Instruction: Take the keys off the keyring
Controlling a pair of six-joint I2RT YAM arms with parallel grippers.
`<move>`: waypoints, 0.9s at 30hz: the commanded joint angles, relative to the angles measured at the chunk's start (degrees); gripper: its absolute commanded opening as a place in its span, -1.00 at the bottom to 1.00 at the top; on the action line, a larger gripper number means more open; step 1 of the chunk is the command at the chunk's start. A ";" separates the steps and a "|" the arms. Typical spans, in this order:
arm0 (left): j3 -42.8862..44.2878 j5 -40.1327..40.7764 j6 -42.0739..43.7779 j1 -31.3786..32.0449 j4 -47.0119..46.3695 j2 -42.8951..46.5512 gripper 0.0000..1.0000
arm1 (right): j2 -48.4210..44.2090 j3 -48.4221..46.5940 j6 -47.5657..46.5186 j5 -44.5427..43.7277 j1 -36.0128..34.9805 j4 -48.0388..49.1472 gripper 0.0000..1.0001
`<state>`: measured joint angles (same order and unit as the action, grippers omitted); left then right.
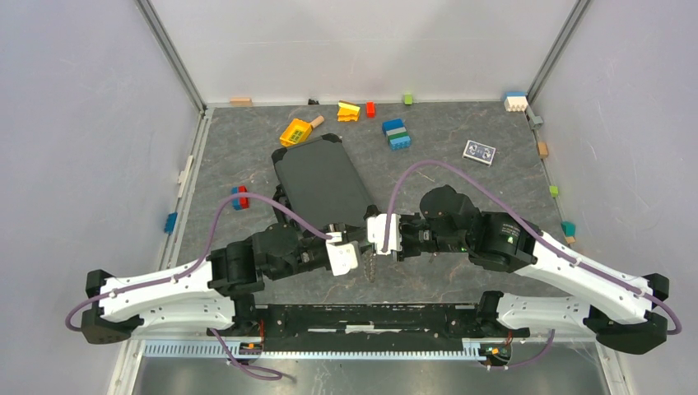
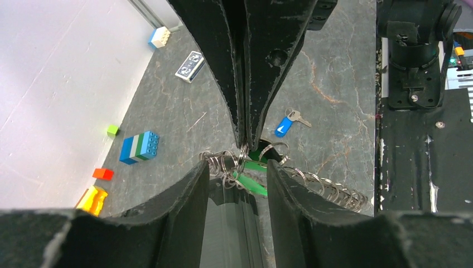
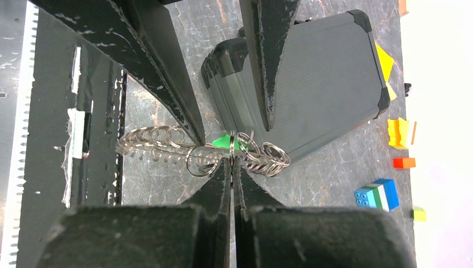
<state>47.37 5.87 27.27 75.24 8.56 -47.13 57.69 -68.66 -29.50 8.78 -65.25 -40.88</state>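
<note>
Keyring (image 3: pixel 162 146), pinched by right claw (image 3: pixel 231 162), runs lengthwise toward base plate (image 3: pixel 100 111).

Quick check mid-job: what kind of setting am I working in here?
Probably a lab test cell: plain white walls box in a grey tabletop strewn with toy bricks and a black case.
</note>
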 commanded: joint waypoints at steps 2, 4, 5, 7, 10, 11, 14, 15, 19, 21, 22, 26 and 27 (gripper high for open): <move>2.99 -1.31 -0.35 0.12 -2.67 -0.57 -0.07 | -0.56 -1.30 -0.81 1.02 -0.22 3.09 -1.00; 3.16 -1.50 -0.42 0.17 -2.67 -0.80 -0.14 | -0.55 -1.21 -0.83 1.20 -0.16 3.25 -1.00; 3.20 -1.66 -0.44 0.17 -2.67 -0.89 -0.19 | -0.53 -1.21 -0.84 1.28 -0.22 3.29 -1.00; 3.27 -1.82 -0.43 0.17 -2.67 -1.10 -0.24 | -0.62 -1.08 -0.94 1.39 -0.24 3.53 -1.00; 3.33 -1.78 -0.32 0.17 -2.56 -1.38 -0.26 | -0.81 -0.78 -1.04 1.55 -0.22 3.70 -1.00; 3.34 -1.85 -0.28 0.16 -2.58 -1.46 -0.27 | -0.91 -0.68 -1.00 1.63 -0.21 3.75 -1.00; 3.51 -2.13 -0.18 0.16 -2.41 -1.87 -0.30 | -1.09 -0.43 -1.10 1.89 -0.17 4.07 -1.00; 3.60 -2.15 -0.11 0.16 -2.40 -2.00 -0.30 | -1.13 -0.43 -1.09 2.01 -0.22 4.14 -1.00; 3.96 -2.48 -0.18 0.13 -2.40 -2.65 -0.33 | -1.12 -0.19 -1.15 2.23 -0.13 4.34 -1.00; 4.12 -2.59 -0.11 0.17 -2.40 -2.79 -0.38 | -1.05 -0.20 -1.12 2.43 -0.22 4.40 -1.00; 4.19 -2.59 -0.09 0.14 -2.40 -2.82 -0.41 | -1.04 -0.12 -1.16 2.46 -0.20 4.43 -1.00; 4.52 -2.52 0.24 0.17 -1.77 -3.21 -0.60 | -1.25 0.00 -1.17 2.52 -0.27 4.62 -1.00; 4.66 -2.50 0.29 0.12 -1.50 -3.24 -0.65 | -1.31 0.02 -1.15 2.51 -0.18 4.59 -1.00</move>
<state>49.04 3.90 27.27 75.26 8.49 -50.04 57.69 -68.60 -30.30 10.20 -65.23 -40.69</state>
